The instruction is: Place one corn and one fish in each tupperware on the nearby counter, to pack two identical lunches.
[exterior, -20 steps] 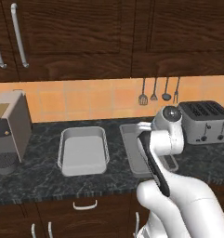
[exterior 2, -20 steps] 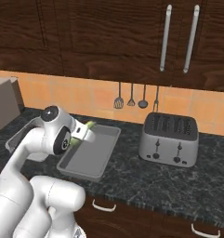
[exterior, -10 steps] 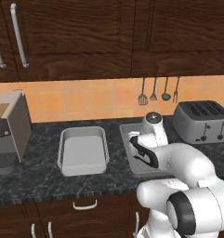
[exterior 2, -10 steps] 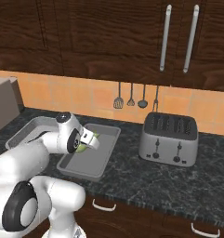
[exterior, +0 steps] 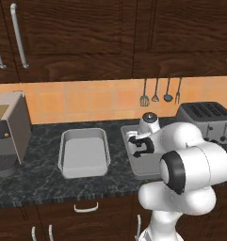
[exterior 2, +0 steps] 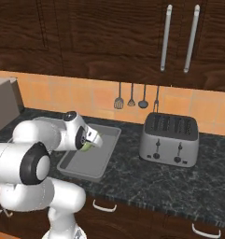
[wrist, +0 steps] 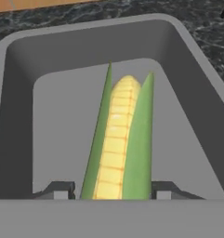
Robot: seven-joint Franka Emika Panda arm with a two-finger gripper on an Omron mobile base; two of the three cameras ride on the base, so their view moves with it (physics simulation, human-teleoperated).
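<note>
The hand (wrist: 111, 191) hangs low inside the tupperware (wrist: 192, 93). A corn (wrist: 118, 148) stands between its fingers, pointing toward 12 o'clock; whether they grip it cannot be told.

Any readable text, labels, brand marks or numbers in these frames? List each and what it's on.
None readable.
Toaster: dark knobs and levers on its front, no lettering to make out.
Coffee machine: no visible label.
Tupperware, corn, cabinets: no markings.
</note>
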